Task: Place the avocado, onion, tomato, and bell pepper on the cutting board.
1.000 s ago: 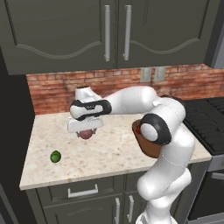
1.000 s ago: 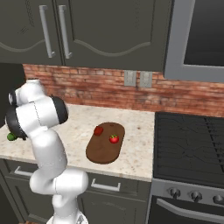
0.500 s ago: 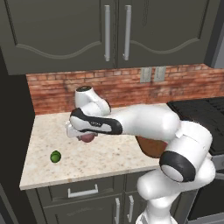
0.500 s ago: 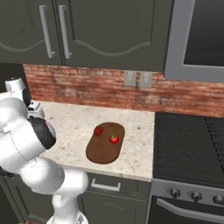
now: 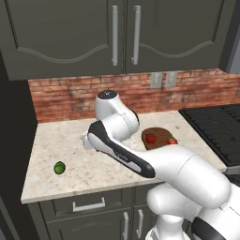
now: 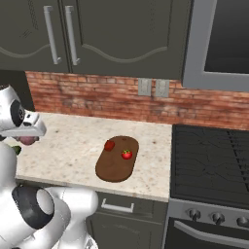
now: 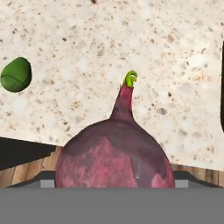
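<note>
The pinkish-purple onion [image 7: 114, 154] with a green sprout sits in my gripper [image 6: 29, 136], which is shut on it above the left part of the counter. In the right base view the onion [image 6: 29, 141] peeks out under the white hand. The green avocado [image 5: 59, 167] lies on the counter near the front left, and shows as the avocado [image 7: 15, 74] at upper left of the hand view. The dark-brown cutting board [image 6: 115, 168] carries the bell pepper [image 6: 109, 145] and the tomato [image 6: 127, 154]. From the left, the board [image 5: 159, 133] is partly hidden by my arm.
The speckled counter [image 5: 65, 140] runs from a dark wall on the left to the black stove [image 6: 209, 160] on the right. A brick backsplash [image 6: 97, 99] and dark cabinets stand behind. My own arm crosses the counter's middle in the left base view.
The arm's elbow and upper links have swung round toward the cameras, while the gripper with the onion has stayed over the left counter. The foods on the board and the avocado have not moved.
</note>
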Motion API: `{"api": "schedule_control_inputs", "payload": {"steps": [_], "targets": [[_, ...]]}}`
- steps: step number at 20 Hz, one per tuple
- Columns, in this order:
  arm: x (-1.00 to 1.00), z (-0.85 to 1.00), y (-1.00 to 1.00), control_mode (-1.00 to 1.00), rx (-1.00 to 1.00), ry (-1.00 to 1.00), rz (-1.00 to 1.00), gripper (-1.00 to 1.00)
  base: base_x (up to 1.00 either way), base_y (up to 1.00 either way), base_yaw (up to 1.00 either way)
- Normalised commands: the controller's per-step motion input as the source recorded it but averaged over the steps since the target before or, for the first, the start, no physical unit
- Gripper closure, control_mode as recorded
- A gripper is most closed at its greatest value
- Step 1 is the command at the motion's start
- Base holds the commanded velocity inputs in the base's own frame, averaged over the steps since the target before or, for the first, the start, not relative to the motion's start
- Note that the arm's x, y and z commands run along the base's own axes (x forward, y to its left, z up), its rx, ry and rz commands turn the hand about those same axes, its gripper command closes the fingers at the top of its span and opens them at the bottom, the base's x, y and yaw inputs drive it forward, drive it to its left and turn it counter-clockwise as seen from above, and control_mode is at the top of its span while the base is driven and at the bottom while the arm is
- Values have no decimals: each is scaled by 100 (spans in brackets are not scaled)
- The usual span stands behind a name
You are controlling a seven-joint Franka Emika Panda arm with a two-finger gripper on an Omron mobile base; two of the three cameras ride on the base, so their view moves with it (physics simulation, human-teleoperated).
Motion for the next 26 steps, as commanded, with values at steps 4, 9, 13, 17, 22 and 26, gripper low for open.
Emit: {"api": "schedule_control_inputs", "payload": {"steps": [4, 9, 13, 17, 22, 26], "targets": [[-58, 60, -65, -100, 0, -10, 0, 100, 0, 0, 0], [-54, 55, -70, -100, 0, -12, 0, 100, 0, 0, 0], [-39, 44, -75, -100, 0, -12, 0, 100, 0, 0, 0], [-27, 36, -78, -100, 0, -9, 0, 100, 0, 0, 0], [0, 13, -72, -100, 0, 0, 0, 100, 0, 0, 0], [0, 2, -76, -100, 0, 0, 0, 100, 0, 0, 0]]}}
